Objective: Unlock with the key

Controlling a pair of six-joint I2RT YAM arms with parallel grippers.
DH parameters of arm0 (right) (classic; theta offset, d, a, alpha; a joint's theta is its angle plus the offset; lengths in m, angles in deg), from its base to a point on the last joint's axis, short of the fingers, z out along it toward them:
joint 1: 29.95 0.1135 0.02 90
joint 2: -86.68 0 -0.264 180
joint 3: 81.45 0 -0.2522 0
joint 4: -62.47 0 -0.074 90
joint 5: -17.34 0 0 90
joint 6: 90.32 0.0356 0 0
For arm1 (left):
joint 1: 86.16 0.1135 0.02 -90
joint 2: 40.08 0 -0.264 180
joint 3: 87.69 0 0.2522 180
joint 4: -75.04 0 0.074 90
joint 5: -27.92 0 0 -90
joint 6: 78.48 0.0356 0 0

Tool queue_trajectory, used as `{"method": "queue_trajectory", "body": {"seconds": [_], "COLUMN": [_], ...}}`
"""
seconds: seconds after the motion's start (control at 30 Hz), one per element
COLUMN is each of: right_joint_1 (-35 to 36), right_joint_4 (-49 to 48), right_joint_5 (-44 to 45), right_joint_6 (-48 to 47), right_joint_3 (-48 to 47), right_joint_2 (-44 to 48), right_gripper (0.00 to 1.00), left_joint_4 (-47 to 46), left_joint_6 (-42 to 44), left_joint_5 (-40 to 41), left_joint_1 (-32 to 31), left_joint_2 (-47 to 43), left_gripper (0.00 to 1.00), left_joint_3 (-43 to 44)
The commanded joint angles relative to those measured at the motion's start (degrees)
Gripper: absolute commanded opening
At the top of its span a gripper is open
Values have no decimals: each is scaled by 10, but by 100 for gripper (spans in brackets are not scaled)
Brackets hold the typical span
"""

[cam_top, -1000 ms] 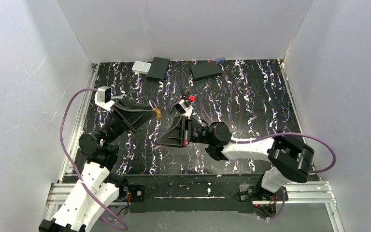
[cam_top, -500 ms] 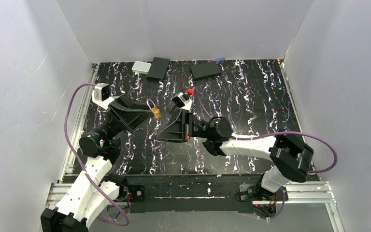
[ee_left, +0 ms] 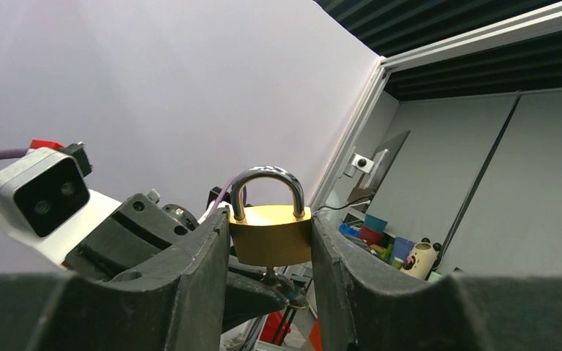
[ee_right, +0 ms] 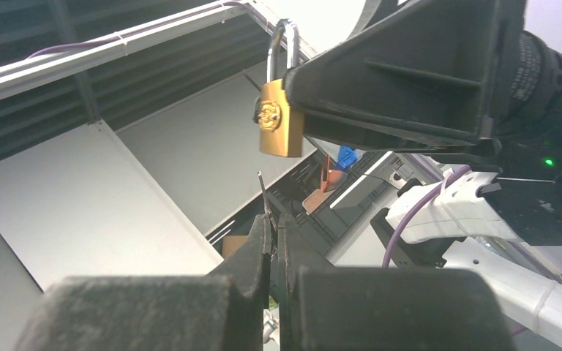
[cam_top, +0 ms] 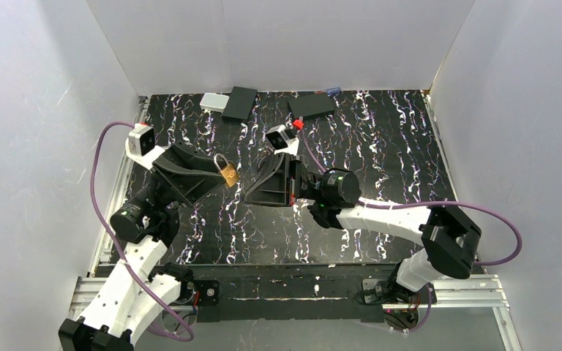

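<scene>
A brass padlock (ee_left: 269, 235) with a steel shackle is clamped by its sides, shackle up, in my left gripper (ee_left: 269, 252), which is shut on it. From above, the padlock (cam_top: 227, 175) hangs over the table's left-middle. My right gripper (ee_right: 273, 219) is shut on a thin key (ee_right: 263, 194) whose blade sticks up past the fingertips. The key points at the underside of the padlock (ee_right: 280, 129), with a small gap showing in the right wrist view. In the top view the right gripper (cam_top: 249, 198) sits just right of the padlock, and the key is too small to see.
Two black boxes (cam_top: 239, 103) (cam_top: 312, 106) and a silver box (cam_top: 213, 102) lie along the back edge of the marbled black table (cam_top: 380, 153). White walls close in the left, back and right sides. Purple cables loop beside both arms.
My left gripper has drawn the padlock slightly left and toward the near side. The right gripper has swung up and toward the back with the key. Both grips are unchanged.
</scene>
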State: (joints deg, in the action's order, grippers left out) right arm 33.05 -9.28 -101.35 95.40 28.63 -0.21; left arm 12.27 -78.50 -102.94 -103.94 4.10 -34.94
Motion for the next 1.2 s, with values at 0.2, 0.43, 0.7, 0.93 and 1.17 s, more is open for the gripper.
{"method": "queue_trajectory", "body": {"seconds": [0.2,0.43,0.7,0.93,1.17], "right_joint_1": [3,4,4,5,5], "right_joint_4": [-95,-107,-80,-99,-104], "right_joint_5": [-15,-14,-23,-20,-19], "right_joint_6": [-12,6,27,36,35], "right_joint_3": [-32,-43,-59,-66,-70], "right_joint_2": [20,-1,-29,-37,-31], "right_gripper": [1,1,1,1,1], "left_joint_4": [-33,-33,-34,-34,-34], "left_joint_6": [20,22,28,29,32], "left_joint_5": [4,4,18,12,13], "left_joint_1": [2,2,2,2,2], "left_joint_2": [8,3,-6,-12,-15], "left_gripper": [0,0,0,0,0], "left_joint_3": [18,15,10,6,-3]}}
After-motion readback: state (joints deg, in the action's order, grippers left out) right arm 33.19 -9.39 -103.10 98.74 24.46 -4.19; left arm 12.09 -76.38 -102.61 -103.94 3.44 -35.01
